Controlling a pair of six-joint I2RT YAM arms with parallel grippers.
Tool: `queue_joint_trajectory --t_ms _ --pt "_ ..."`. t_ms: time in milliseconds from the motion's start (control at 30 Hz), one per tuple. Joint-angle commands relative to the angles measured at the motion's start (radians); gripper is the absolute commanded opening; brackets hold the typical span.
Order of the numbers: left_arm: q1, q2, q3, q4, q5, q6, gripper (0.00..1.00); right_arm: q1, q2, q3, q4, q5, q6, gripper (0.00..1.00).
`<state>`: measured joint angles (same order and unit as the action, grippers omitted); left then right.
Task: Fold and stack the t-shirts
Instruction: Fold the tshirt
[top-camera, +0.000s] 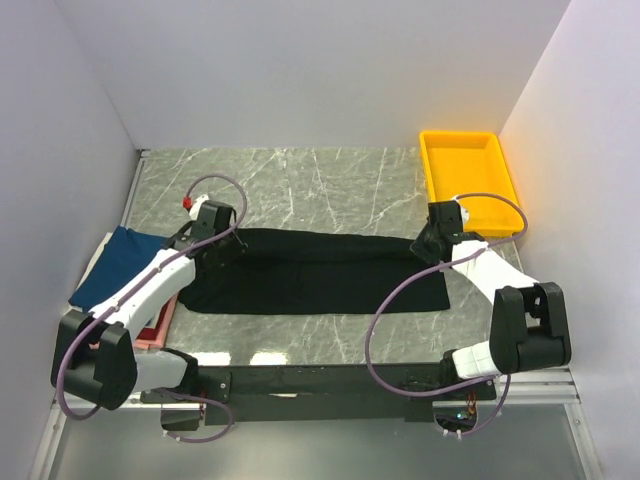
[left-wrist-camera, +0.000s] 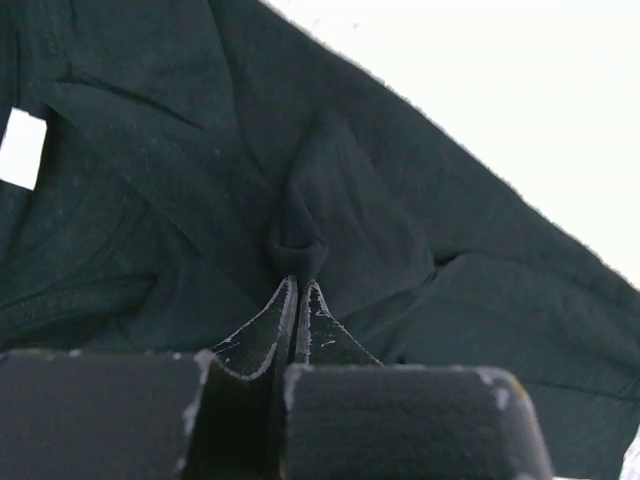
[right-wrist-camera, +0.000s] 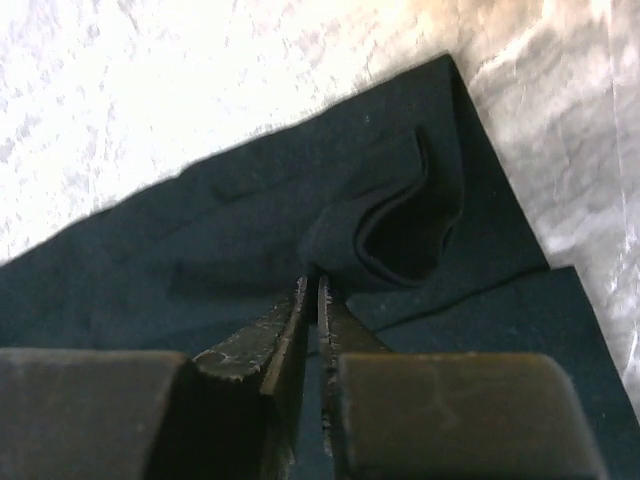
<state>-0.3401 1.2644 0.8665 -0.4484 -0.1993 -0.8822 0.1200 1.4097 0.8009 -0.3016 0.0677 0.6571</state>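
Observation:
The black t-shirt (top-camera: 320, 270) lies stretched left to right across the middle of the marble table, folded lengthwise. My left gripper (top-camera: 212, 244) is shut on a pinched fold of the black t-shirt (left-wrist-camera: 300, 235) at its left end; the white neck label (left-wrist-camera: 22, 148) shows beside it. My right gripper (top-camera: 432, 246) is shut on a bunched fold of the black t-shirt (right-wrist-camera: 385, 235) at its right end. A folded navy-blue t-shirt (top-camera: 118, 265) lies at the left edge on red and pink ones (top-camera: 158, 330).
A yellow plastic tray (top-camera: 470, 182) stands at the back right, just behind my right arm. White walls close in the table on three sides. Bare marble (top-camera: 300, 190) shows behind the shirt.

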Motion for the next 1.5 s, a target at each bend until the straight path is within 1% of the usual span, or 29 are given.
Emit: queue_joint_trajectory --t_ms 0,100,167,200,333,500,600,667,733,767,833,867,967,1167,1267,1333,1400,1467 --pt "-0.017 -0.049 -0.038 0.019 0.031 -0.021 0.00 -0.002 -0.043 -0.028 0.036 -0.023 -0.004 0.16" --pt "-0.017 -0.074 -0.081 0.020 0.029 -0.026 0.00 -0.006 -0.090 -0.060 0.033 -0.032 -0.008 0.29" --pt "-0.017 -0.077 -0.095 0.014 0.023 -0.035 0.01 -0.006 -0.115 -0.077 0.025 -0.040 -0.017 0.31" --pt "-0.017 -0.083 -0.098 0.010 0.015 -0.038 0.04 -0.009 -0.129 -0.083 0.013 -0.039 -0.022 0.31" --pt "-0.019 -0.102 -0.122 0.016 0.029 -0.040 0.04 -0.008 -0.186 -0.091 -0.007 -0.035 -0.033 0.38" --pt "-0.017 -0.106 -0.141 -0.004 0.021 -0.043 0.01 -0.008 -0.184 -0.054 -0.036 0.001 -0.036 0.41" --pt "-0.017 -0.120 -0.155 -0.003 0.020 -0.046 0.00 -0.010 -0.137 -0.037 -0.042 0.024 -0.040 0.43" --pt "-0.017 -0.126 -0.164 0.004 0.024 -0.046 0.00 -0.037 -0.109 -0.029 -0.042 0.017 -0.040 0.45" --pt "-0.017 -0.131 -0.170 0.007 0.027 -0.046 0.00 -0.066 -0.080 -0.029 -0.033 -0.021 -0.047 0.45" --pt "-0.019 -0.131 -0.169 0.008 0.028 -0.046 0.01 -0.100 -0.075 -0.026 -0.030 -0.032 -0.047 0.45" --pt "-0.017 -0.129 -0.170 0.011 0.029 -0.041 0.00 -0.114 -0.061 -0.014 -0.027 -0.064 -0.051 0.47" --pt "-0.017 -0.128 -0.170 0.013 0.031 -0.038 0.00 -0.161 -0.054 -0.008 -0.028 -0.095 -0.051 0.47" --pt "-0.017 -0.128 -0.173 0.020 0.040 -0.040 0.00 -0.184 -0.023 0.010 -0.030 -0.154 -0.048 0.48" --pt "-0.017 -0.134 -0.173 0.019 0.031 -0.028 0.00 -0.189 0.006 -0.012 0.002 -0.149 -0.030 0.48" --pt "-0.017 -0.128 -0.167 0.020 0.031 -0.023 0.00 -0.194 0.031 -0.020 0.018 -0.154 -0.027 0.46" --pt "-0.017 -0.123 -0.162 0.017 0.029 -0.018 0.00 -0.194 0.044 -0.022 0.024 -0.155 -0.028 0.41" --pt "-0.017 -0.122 -0.161 0.017 0.028 -0.018 0.00 -0.195 0.046 -0.025 0.027 -0.157 -0.030 0.31" --pt "-0.019 -0.123 -0.158 0.016 0.026 -0.015 0.00 -0.200 0.043 -0.029 0.027 -0.158 -0.034 0.24"
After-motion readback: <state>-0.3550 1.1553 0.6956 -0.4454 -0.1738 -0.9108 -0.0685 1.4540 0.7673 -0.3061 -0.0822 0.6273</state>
